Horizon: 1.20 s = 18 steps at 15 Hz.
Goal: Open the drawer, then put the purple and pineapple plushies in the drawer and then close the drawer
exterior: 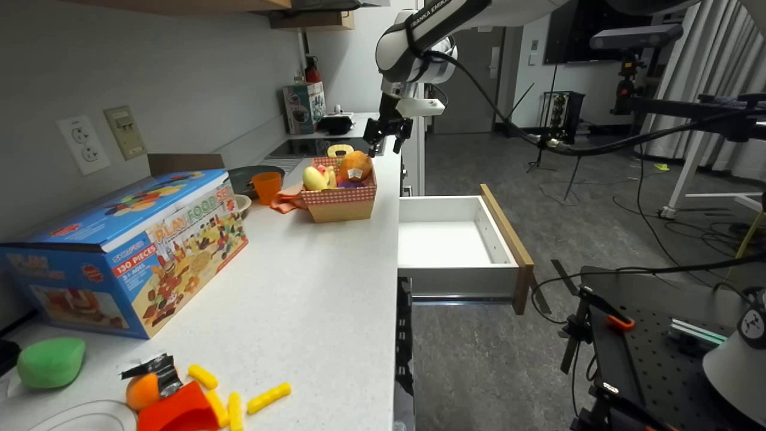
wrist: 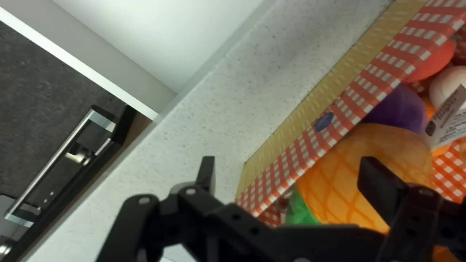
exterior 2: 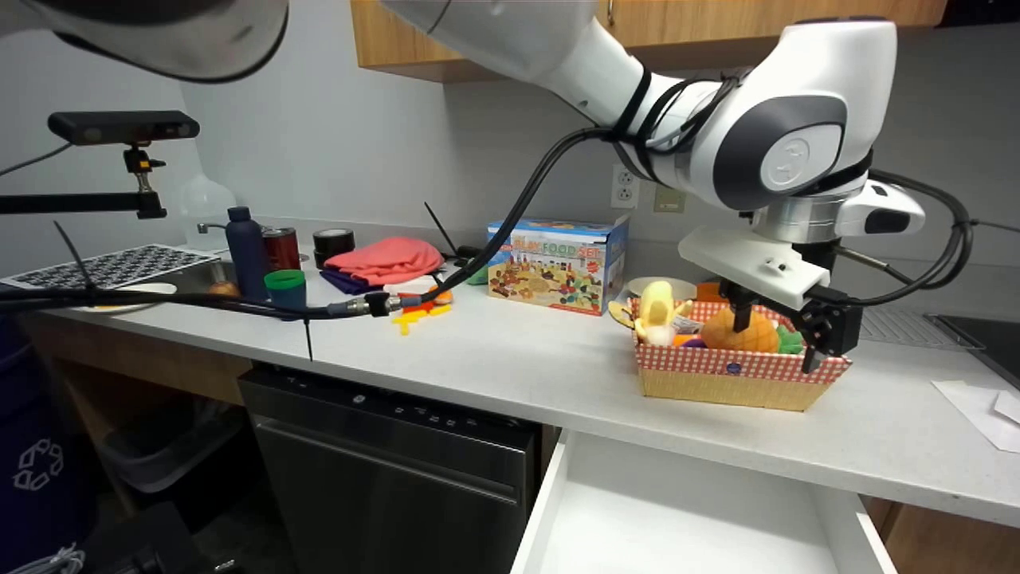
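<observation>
- In an exterior view you look along a pale grey wall (exterior: 227, 78) with two fittings, one white double outlet (exterior: 82, 145) and one beige switch plate (exterior: 124, 133), well left of the tan basket (exterior: 341, 212) with red-and-white checked trim.
- Also well left of the basket, you have one smooth, rounded green lump (exterior: 52, 362) and one blue cardboard play-food box (exterior: 173, 257).
- Left of the basket and nearer the camera, you can count one red piece (exterior: 179, 410) and four thin yellow sticks (exterior: 269, 398).
- Your white speckled countertop (exterior: 317, 287) runs under the basket, with one tapered orange cup (exterior: 267, 187) near it on the left.
- Inside the basket, the wrist view shows you one purple plush (wrist: 398, 109), partly hidden, and one orange pineapple plush (wrist: 338, 182) with criss-cross lines.
- Over the basket, your black two-finger gripper (exterior 2: 775, 348) has its fingers spread wide and holds nothing; in the wrist view one finger overlaps the pineapple, the other is outside the checked trim. You cannot tell whether either touches.
- Right of the basket and lower, one white drawer (exterior: 443, 239) with a wooden front stands pulled out.
- Well right of the basket, you have dark grey floor (exterior: 467, 359) and a pale pleated curtain (exterior: 712, 66).
</observation>
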### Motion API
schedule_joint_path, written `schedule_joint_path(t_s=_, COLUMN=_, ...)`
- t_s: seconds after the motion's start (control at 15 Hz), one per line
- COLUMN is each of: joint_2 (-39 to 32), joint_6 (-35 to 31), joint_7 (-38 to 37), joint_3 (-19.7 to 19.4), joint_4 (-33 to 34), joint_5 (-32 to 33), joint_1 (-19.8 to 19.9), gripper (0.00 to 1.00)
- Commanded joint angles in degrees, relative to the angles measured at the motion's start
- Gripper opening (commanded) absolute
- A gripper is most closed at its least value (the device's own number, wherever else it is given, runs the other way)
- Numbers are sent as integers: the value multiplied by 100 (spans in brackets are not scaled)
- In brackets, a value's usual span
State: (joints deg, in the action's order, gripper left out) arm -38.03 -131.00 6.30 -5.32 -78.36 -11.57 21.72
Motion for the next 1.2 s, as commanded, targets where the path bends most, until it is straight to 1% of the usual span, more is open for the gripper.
schedule_joint_path(t_s=0.0, joint_2=-765, joint_6=571, joint_7=528, joint_3=329, joint_4=1339, joint_5=-222, joint_1=206, gripper=100)
schedule_joint_path(t_s=0.27, joint_2=-1311, joint_6=1062, joint_7=777, joint_3=568, joint_4=2211, joint_5=-232, joint_1=219, gripper=100)
schedule_joint_path(t_s=0.6, joint_2=-1956, joint_6=1766, joint_7=872, joint_3=802, joint_4=3218, joint_5=-166, joint_1=193, gripper=100)
schedule_joint_path(t_s=0.8, joint_2=-2250, joint_6=2108, joint_7=928, joint_3=930, joint_4=3684, joint_5=-174, joint_1=208, gripper=100)
schedule_joint_path(t_s=1.0, joint_2=-2439, joint_6=2292, joint_7=1063, joint_3=977, joint_4=3947, joint_5=-210, joint_1=203, gripper=100)
schedule_joint_path(t_s=1.07, joint_2=-2509, joint_6=2351, joint_7=1123, joint_3=1004, joint_4=4049, joint_5=-214, joint_1=217, gripper=96)
schedule_joint_path(t_s=1.13, joint_2=-2580, joint_6=2386, joint_7=1212, joint_3=1023, joint_4=4159, joint_5=-202, joint_1=229, gripper=74)
